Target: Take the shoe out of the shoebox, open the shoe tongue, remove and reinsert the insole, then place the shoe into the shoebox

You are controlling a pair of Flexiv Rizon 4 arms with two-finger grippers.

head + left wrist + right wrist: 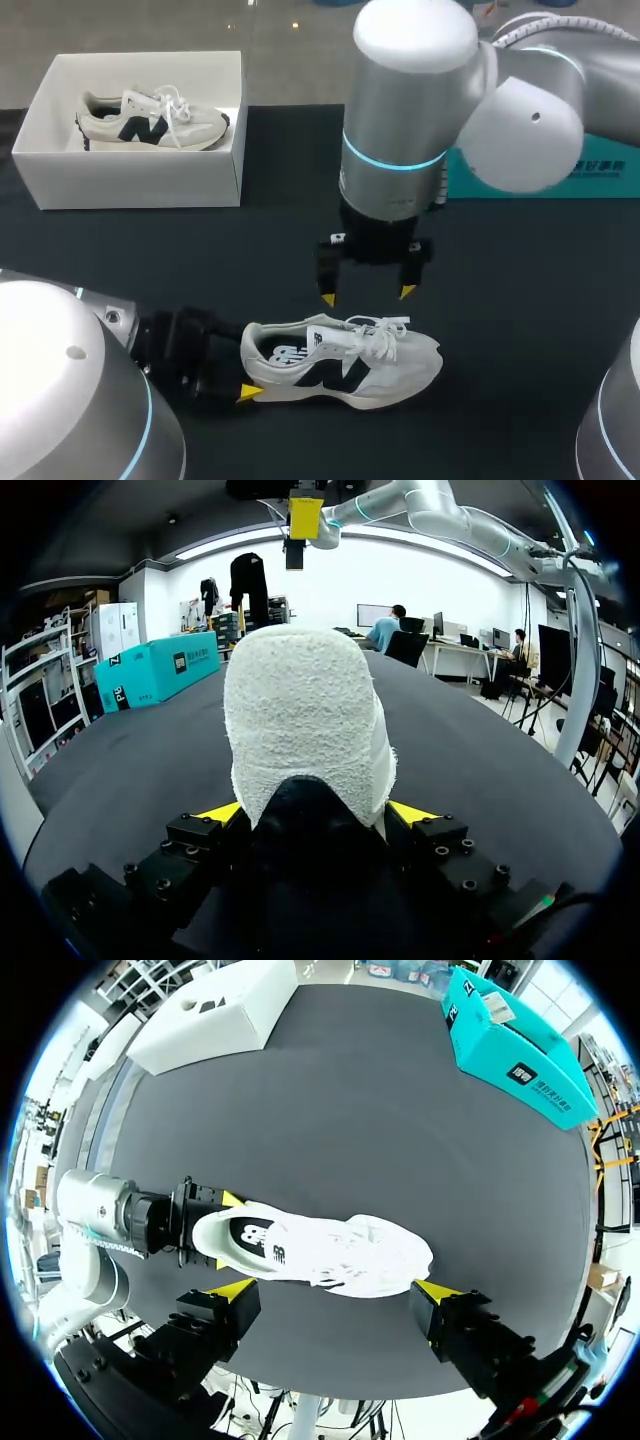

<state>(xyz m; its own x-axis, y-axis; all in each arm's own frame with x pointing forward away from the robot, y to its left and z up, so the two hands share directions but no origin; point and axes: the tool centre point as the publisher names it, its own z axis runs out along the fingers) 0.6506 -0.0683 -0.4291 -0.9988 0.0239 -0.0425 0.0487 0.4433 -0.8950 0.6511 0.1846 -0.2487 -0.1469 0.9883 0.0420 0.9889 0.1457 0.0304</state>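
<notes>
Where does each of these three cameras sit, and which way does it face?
Head view: above and behind, looking down on the table; left hand and right hand show.
Left wrist view: rides the left wrist, facing the shoe heel its hand grips.
Right wrist view: rides the right wrist, looking down on the shoe past its open hand.
All share the shoe.

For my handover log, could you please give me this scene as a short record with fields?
shoe: on the table, outside the box
left jaws: shut on the shoe's heel
right jaws: open, above the shoe, not touching
shoebox: lidless, far left, holding a second shoe
teal box: far right, behind the right arm
</notes>
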